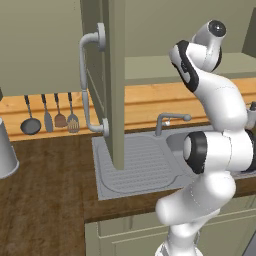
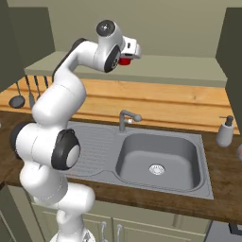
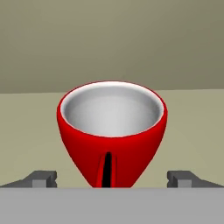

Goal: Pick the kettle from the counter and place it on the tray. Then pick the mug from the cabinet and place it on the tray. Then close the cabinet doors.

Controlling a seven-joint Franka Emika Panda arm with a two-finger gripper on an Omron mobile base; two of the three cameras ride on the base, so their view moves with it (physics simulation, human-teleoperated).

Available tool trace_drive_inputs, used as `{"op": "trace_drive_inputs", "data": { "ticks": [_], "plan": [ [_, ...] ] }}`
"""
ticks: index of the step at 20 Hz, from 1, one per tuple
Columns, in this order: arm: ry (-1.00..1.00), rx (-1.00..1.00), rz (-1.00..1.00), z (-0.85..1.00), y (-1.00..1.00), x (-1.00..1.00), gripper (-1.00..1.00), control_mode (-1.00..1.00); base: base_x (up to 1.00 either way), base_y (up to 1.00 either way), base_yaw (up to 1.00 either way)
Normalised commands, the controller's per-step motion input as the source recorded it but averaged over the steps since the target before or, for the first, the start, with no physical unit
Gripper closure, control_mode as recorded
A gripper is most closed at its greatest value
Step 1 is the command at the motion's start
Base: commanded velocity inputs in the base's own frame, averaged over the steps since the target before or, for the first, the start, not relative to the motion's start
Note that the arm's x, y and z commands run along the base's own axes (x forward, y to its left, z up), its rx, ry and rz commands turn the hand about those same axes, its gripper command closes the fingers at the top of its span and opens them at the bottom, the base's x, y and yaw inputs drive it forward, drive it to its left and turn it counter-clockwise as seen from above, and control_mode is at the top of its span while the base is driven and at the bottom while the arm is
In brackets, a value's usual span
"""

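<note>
1. Left base view: nearest the camera stands the white arm, rising from the lower right and folding upward toward the wall cabinet. One olive-grey cabinet door hangs open, edge-on to the camera, with its curved grey bar handle facing left. Behind the door the pale shelf of the cabinet is visible. Below lies the dark wood counter with the steel sink and faucet. Four utensils hang on the wooden back wall at left, and a pale grey cylindrical container sits at the left edge.

2. Right base view: arm in the foreground at left, its hand raised to the level of the cabinet shelf. The gripper points at the shelf, and a patch of the red mug shows just under the hand, upon the shelf. Sink basin and faucet lie below; a grey-white soap dispenser stands on the counter at right.

3. Hand view: the mug is close ahead, upright on the pale shelf, red outside and pale inside, its handle seen edge-on toward the camera. Both finger tips stand wide apart, one on each side of the mug's base and clear of it. Finding: jaws fully spread, nothing gripped; mug is in the cabinet, between the fingers.
</note>
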Motion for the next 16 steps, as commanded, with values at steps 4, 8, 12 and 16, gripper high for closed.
{"op": "trace_drive_inputs", "data": {
  "ticks": [4, 8, 12, 16],
  "plan": [
    [0.0, 0.0, 0.0, 0.0, 0.0, 0.13, -1.0, -1.0, 0.0, 0.0, 0.0],
    [0.0, 0.0, -0.02, 0.0, 0.0, 0.0, -1.0, -1.0, 0.0, 0.0, 0.0],
    [-0.02, 0.0, -0.07, -0.03, 0.0, -0.1, -1.0, -1.0, 0.0, 0.0, 0.0],
    [-0.03, 0.0, -0.06, 0.0, 0.0, -0.15, -1.0, -1.0, 0.0, 0.0, 0.0]
  ]
}}
